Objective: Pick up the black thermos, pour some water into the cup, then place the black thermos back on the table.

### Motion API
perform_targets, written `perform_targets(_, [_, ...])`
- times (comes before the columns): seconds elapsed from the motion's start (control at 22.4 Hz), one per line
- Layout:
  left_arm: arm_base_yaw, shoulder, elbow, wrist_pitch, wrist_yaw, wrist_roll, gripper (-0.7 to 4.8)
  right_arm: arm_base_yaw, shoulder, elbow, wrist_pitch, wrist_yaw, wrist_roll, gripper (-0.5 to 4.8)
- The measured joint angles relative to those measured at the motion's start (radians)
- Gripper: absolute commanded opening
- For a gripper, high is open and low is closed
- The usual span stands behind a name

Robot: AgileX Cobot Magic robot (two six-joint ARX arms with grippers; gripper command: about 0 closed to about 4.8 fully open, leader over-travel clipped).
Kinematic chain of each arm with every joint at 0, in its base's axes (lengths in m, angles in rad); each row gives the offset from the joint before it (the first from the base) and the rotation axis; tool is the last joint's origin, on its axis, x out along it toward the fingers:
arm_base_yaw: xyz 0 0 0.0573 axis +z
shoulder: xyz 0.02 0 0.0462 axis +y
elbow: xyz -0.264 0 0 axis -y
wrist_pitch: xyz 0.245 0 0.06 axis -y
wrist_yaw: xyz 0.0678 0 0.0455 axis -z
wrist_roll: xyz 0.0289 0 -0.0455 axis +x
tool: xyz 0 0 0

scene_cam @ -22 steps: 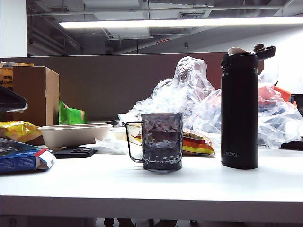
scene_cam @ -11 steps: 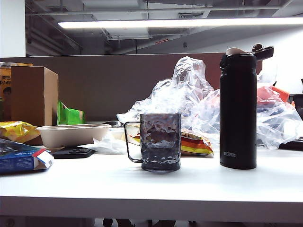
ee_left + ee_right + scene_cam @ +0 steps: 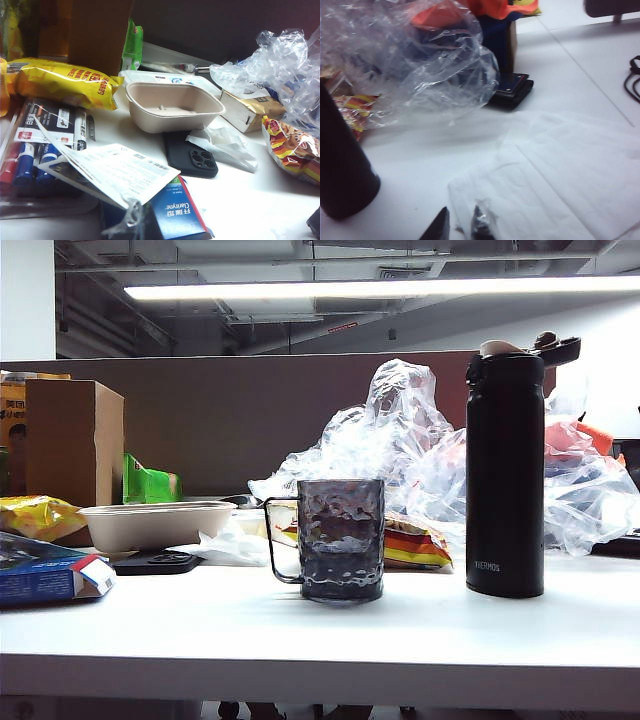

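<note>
White table [image 3: 420,635] fills the front of the exterior view, thick front edge nearest. On it, nearest: the cup [image 3: 340,538], smoky grey, dimpled walls, thin handle pointing left, upright, roughly mid-table. Right of it and well apart: the black thermos [image 3: 505,465], upright, matte black, flip-top lid open, pale spout on top, small white lettering near the base, about twice the cup's height. No arm or gripper in this view

Left side, further back: blue box [image 3: 45,575] at the table edge, beige bowl [image 3: 155,523], cardboard box [image 3: 75,440]. Crumpled clear plastic bags [image 3: 400,440] piled behind cup and thermos

Left wrist view: black phone [image 3: 192,157] just in front of the bowl [image 3: 172,107], yellow snack bag [image 3: 60,82], marker pack [image 3: 35,145], printed paper sheet [image 3: 115,170] over the blue box [image 3: 175,212]. Left gripper's tips in frame at the bottom; it's fully closed, nothing held

Right wrist view only: thermos base [image 3: 342,170] at the frame edge, standing on the table, white paper sheets [image 3: 560,185], small black case [image 3: 512,90] under the plastic bags [image 3: 420,70]. Right gripper [image 3: 457,227] shows just two dark fingertips [image 3: 437,229] low over the paper, narrow gap between them, nothing pinched, near the thermos but not touching
</note>
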Motion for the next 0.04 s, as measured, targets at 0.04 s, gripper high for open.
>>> perform_targets(0.04, [0.0,0.0,0.0,0.0,0.0,0.0,-0.05,0.005,0.0,0.0,0.0,0.0,0.0,0.64])
